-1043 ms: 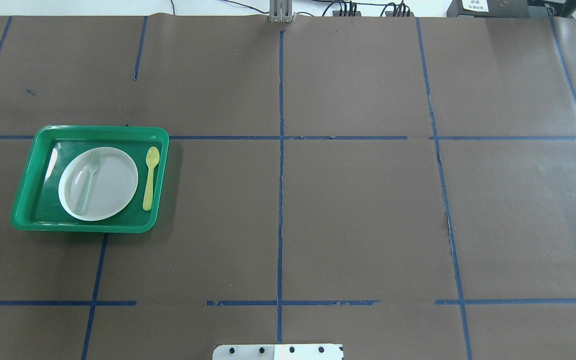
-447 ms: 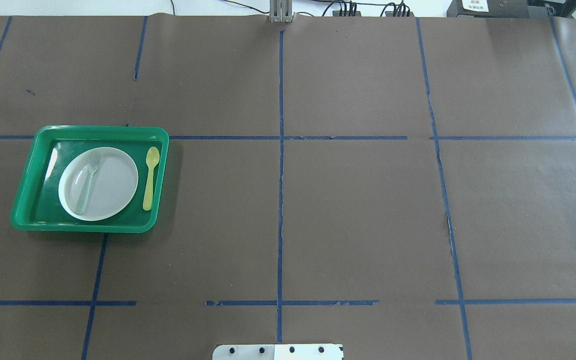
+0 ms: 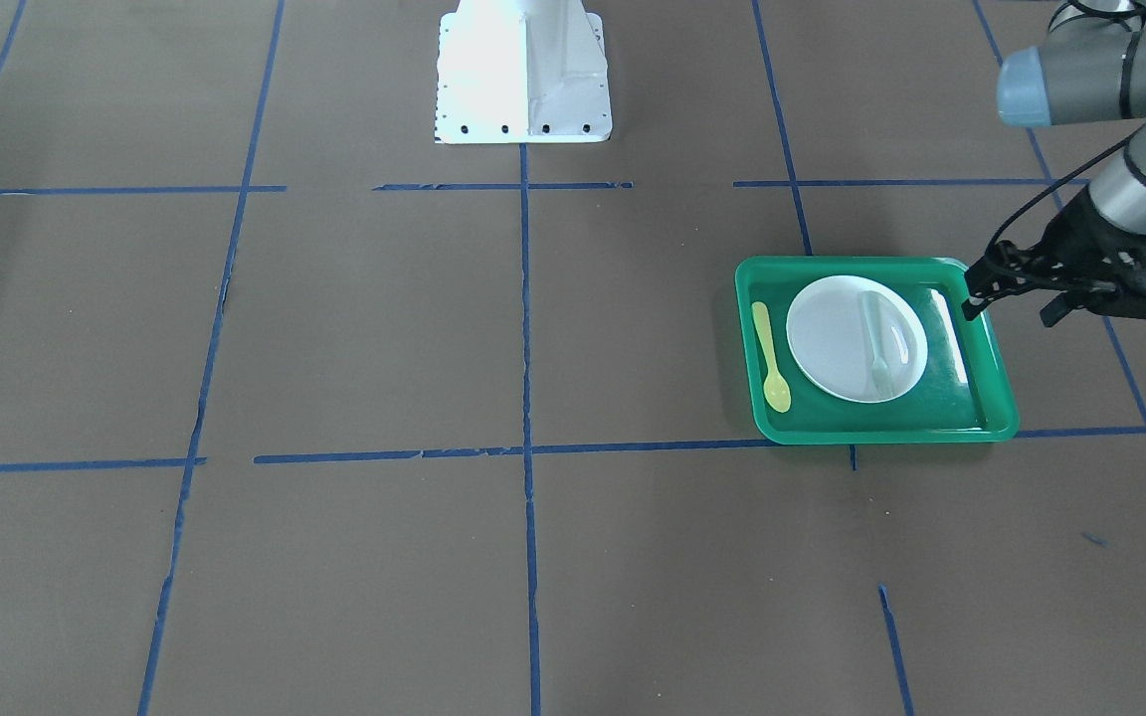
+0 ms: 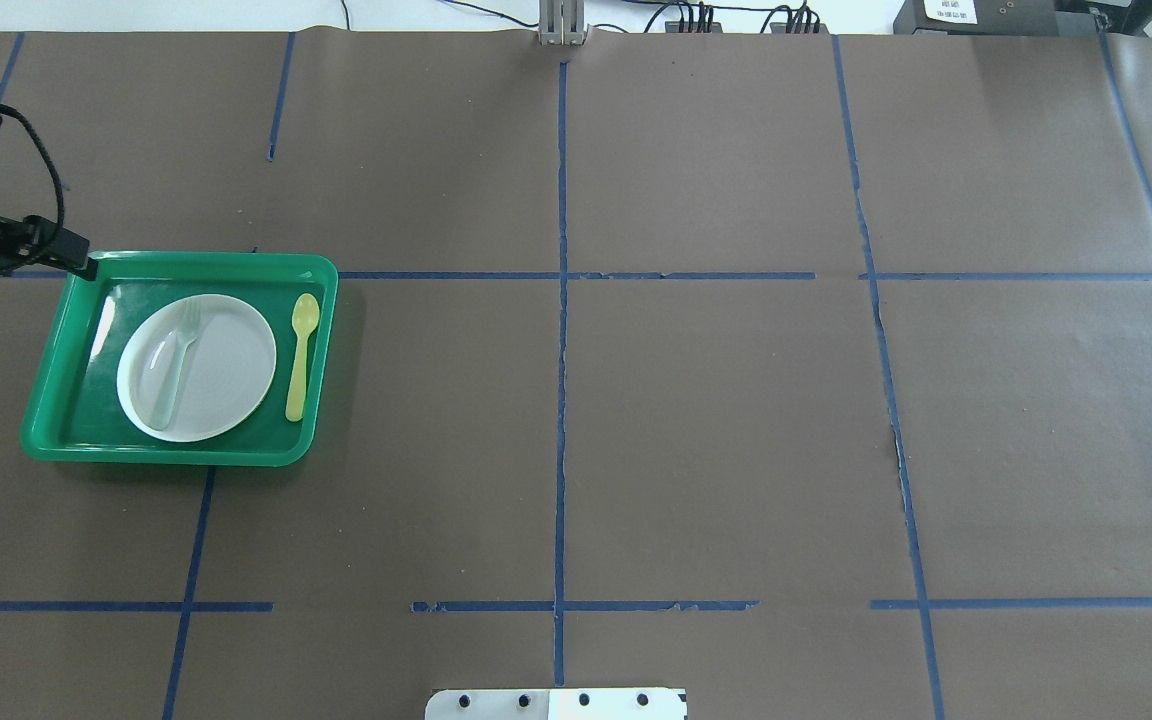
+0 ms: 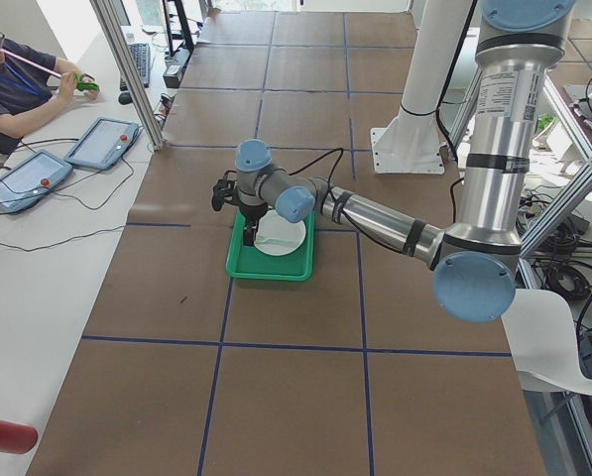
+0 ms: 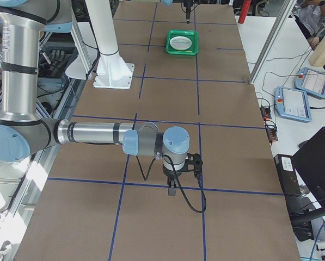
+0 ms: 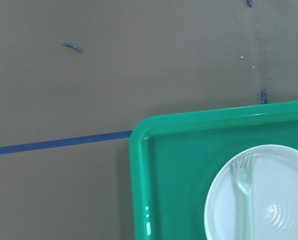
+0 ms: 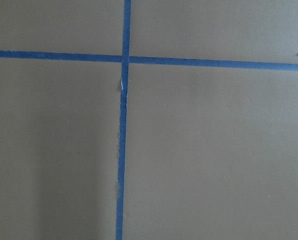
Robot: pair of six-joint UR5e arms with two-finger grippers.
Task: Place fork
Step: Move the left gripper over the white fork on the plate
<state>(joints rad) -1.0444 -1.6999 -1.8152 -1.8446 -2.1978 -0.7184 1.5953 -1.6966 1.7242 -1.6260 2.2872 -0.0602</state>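
1. From the right end of the tabletop (image 4: pixel 716 420), the right gripper (image 6: pixel 172 189) is nearest, hanging over a tape cross with nothing under it. Its jaws are wide open.
2. Further along, toward the left edge, is a green tray (image 4: pixel 166 455) holding a white plate (image 4: pixel 226 370).
3. The fork (image 4: pixel 179 360) lies flat on the plate's left half, tines toward the far edge. A yellow spoon (image 4: pixel 299 360) lies on the tray floor just beside the plate, on its right.
4. Farthest off, the left gripper (image 4: pixel 84 266) hovers at the tray's far-left corner, well short of the fork. Its jaws are spread wide.
5. What worries me:
   - That tip sits right over the rim, so a straight drop could knock the tray askew.
   - The fork is thin and pale on a slick plate, so the jaws may skid, shove it, or tilt the plate.
   - The spoon could be grabbed by mistake.
6. Count: one tray, one plate, one fork, one spoon, two grippers.
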